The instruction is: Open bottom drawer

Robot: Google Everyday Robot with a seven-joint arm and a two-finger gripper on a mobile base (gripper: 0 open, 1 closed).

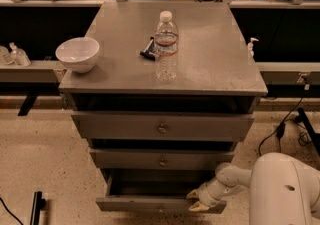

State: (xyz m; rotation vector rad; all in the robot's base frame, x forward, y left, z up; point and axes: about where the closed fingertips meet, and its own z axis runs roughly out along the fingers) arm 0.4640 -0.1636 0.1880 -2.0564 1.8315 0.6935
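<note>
The grey cabinet has three drawers. The bottom drawer (pixel 150 204) is pulled out towards me, with its dark inside showing above its flat grey front. Its knob is faintly visible. The two drawers above, the top drawer (pixel 162 127) and the middle drawer (pixel 161 159), each show a small round knob and sit further in. My gripper (pixel 196 201) is at the right end of the bottom drawer's front edge, on the end of my white arm (pixel 235 179) that reaches in from the lower right.
On the cabinet top (pixel 210 64) stand a white bowl (pixel 78 54) at the left edge, a clear water bottle (pixel 165 45) in the middle and a small dark tool (pixel 147 50) beside it. Cables (pixel 285 129) lie on the speckled floor at right. A dark bar (pixel 36 208) lies lower left.
</note>
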